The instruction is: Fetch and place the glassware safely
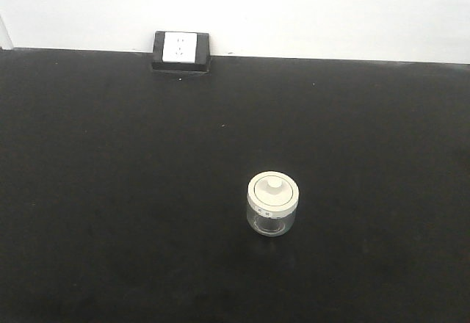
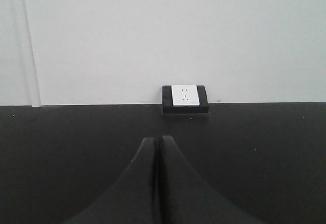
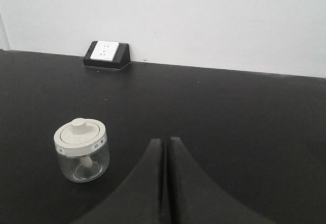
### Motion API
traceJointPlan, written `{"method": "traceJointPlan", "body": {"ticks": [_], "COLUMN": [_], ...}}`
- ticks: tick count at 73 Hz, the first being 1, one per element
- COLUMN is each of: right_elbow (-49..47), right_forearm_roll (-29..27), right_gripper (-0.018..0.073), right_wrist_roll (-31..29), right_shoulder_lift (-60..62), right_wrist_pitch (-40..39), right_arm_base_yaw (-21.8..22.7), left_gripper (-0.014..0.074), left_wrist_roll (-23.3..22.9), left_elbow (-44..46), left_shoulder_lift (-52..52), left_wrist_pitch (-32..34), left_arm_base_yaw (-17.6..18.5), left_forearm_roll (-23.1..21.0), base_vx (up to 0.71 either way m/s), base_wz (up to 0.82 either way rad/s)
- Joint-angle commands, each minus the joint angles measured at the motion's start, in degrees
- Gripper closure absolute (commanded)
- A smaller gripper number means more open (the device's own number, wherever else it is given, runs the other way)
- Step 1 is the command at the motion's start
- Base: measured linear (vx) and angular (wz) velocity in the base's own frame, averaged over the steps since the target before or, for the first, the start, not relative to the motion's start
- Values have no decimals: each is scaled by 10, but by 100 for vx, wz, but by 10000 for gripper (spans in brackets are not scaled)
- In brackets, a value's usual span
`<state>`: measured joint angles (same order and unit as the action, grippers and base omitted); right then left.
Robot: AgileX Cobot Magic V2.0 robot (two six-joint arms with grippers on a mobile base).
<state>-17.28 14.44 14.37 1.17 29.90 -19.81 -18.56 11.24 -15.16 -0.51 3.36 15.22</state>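
The left gripper (image 2: 158, 145) shows in its own wrist view as two black fingers pressed tip to tip, with only a thin seam between them and nothing held. It hangs low over the matte black tabletop (image 2: 265, 152) and points straight at the back wall, in line with a white socket plate set in a black wedge-shaped box (image 2: 185, 98) that sits where the tabletop meets the pale wall (image 2: 153, 35).

The right gripper (image 3: 166, 145) is posed much the same: black fingers closed against each other, empty, aimed toward the wall. Neither arm appears in the front-facing view, so how high each one hangs is hard to judge.

The small squat clear glass jar with a round cream-white knobbed lid (image 1: 272, 204) stands upright on the tabletop, slightly right of centre and toward the near side in the front view. From the right wrist it lies ahead and to the left of the closed fingertips, near but not touching them. A small label band runs along the lid's rim, its print too small to read.

Bare black surface surrounds the jar on every side. The socket box is well apart from it, against the far edge and to the left. A narrow vertical trim strip (image 2: 30, 40) marks the wall at far left.
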Motion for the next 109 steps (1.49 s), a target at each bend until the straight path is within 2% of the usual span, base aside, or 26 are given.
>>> {"method": "traceJointPlan", "body": {"ticks": [1,6,18,29,34,60,109], "right_elbow": [-14,-14,-14,-14,-14,-14,-14], "right_forearm_roll": [8,8,8,8,8,8,8], "right_gripper": [567,567,567,567,567,567,567], "right_wrist_roll": [-1,-1,-1,-1,-1,-2,-2], "right_shoulder_lift": [-1,-1,-1,-1,-1,-1,-1], "right_wrist_pitch": [-41,-41,-41,-41,-41,-41,-39], "right_arm_base_yaw": [1,1,1,1,1,1,1], "left_gripper": [603,603,603,603,603,603,603], "left_wrist_roll": [15,33,119,130,132,148,148], "left_elbow": [5,-17,-94,-145,-145,-145,-145], "left_shoulder_lift": [2,25,90,153,169,166,166], "left_wrist_pitch": [37,37,52,60,41,44,41], "left_arm_base_yaw": [4,4,4,4,4,2,2], "left_forearm_roll": [-5,-35,-121,-160,-164,-168,-179], "base_vx": [0,0,0,0,0,0,0], "base_wz": [0,0,0,0,0,0,0]}}
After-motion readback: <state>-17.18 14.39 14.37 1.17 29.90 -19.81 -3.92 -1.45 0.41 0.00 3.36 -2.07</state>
